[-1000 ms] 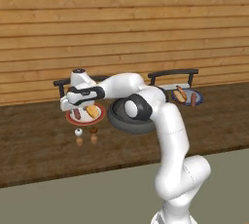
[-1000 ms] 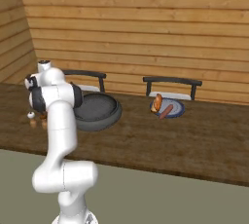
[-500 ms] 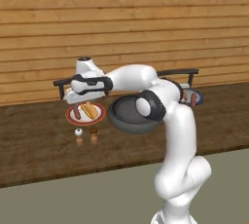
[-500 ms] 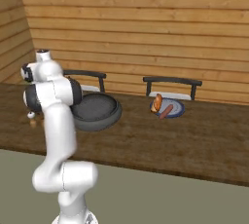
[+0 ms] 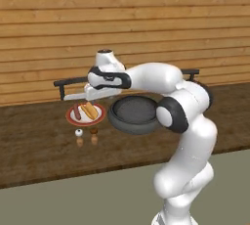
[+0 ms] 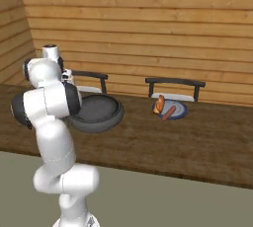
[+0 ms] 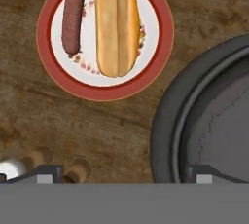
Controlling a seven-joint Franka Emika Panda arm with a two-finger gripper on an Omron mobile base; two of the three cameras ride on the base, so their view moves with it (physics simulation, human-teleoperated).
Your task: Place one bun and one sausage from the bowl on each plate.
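The white plate with a red-brown rim (image 7: 46, 72) (image 5: 70, 119) holds one bun (image 7: 115, 26) (image 5: 90, 110) and one sausage (image 7: 74, 11) (image 5: 77, 113) side by side. My gripper (image 7: 124, 176) (image 5: 101, 97) hovers above the counter between this plate and the dark bowl (image 7: 168, 121) (image 5: 134, 115) (image 6: 96, 113), open, with nothing between its fingertips (image 7: 46, 173). The part of the bowl's inside that I see is bare. Far to the right, the blue plate (image 6: 179, 113) carries another bun (image 6: 158, 104) and sausage (image 6: 169, 113).
Two small shakers (image 5: 79, 136) (image 5: 94, 135) stand in front of the red-rimmed plate, near my left fingertip in the hand view. Two dark chair backs stand behind the plates. The counter's front edge lies close before the bowl.
The hand has risen and swung right, off the red-rimmed plate toward the bowl. Its jaws have opened slightly wider. The bun and sausage stay on that plate.
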